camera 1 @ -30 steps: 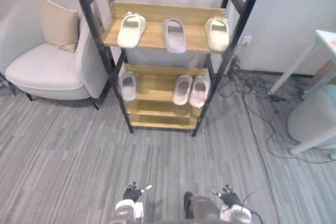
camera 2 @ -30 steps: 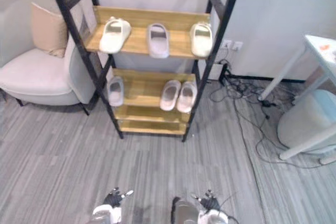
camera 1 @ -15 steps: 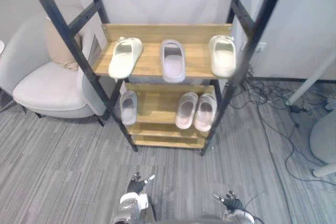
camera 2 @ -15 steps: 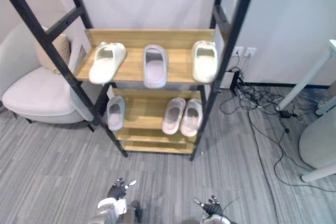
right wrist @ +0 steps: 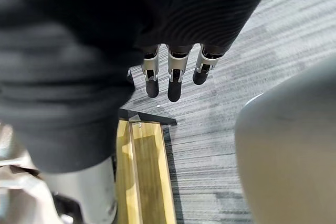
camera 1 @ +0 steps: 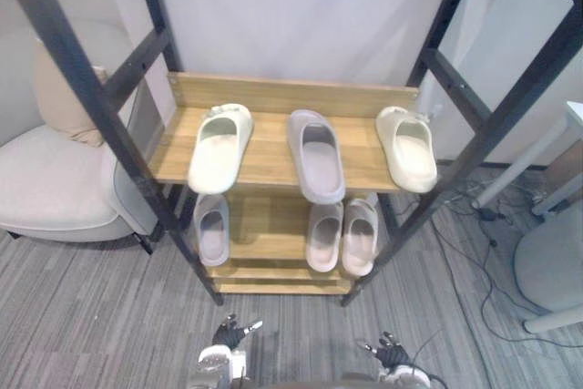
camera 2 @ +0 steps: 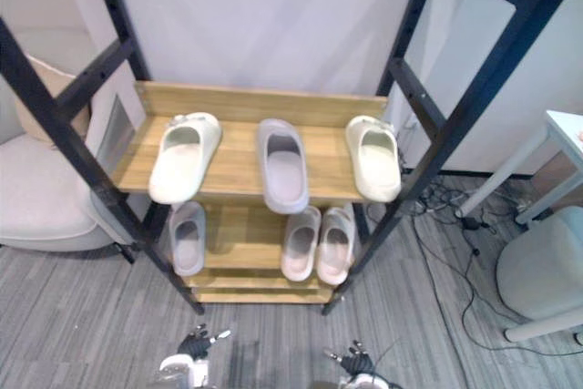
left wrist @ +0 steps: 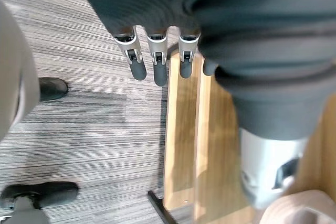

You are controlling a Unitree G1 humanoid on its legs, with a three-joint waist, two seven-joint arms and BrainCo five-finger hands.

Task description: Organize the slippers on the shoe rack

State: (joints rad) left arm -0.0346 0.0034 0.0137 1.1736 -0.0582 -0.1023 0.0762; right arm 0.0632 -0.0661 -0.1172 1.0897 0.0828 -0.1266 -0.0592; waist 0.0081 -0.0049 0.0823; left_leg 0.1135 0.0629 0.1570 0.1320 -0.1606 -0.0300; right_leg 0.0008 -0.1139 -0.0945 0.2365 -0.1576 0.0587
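The shoe rack [camera 1: 273,88] has a black frame and wooden shelves. On its upper shelf lie a cream slipper [camera 1: 219,146] at the left, a lilac slipper [camera 1: 316,154] in the middle and a cream slipper [camera 1: 407,147] at the right. The lower shelf holds a grey slipper [camera 1: 211,228] at the left and a pale pink pair [camera 1: 342,236] side by side at the right. My left hand [camera 1: 230,334] and right hand [camera 1: 390,353] hang low over the carpet in front of the rack. Both are open and hold nothing, with straight fingers [left wrist: 154,61] [right wrist: 173,72].
A pale armchair [camera 1: 55,179] with a beige cushion [camera 1: 64,97] stands left of the rack. To the right are a white table leg [camera 1: 524,166], a grey rounded seat [camera 1: 551,261] and loose cables [camera 1: 474,252] on the floor.
The camera has moved closer to the rack, which now looks larger and sits lower in the view. The slippers lie as before, and both hands stay low and open.
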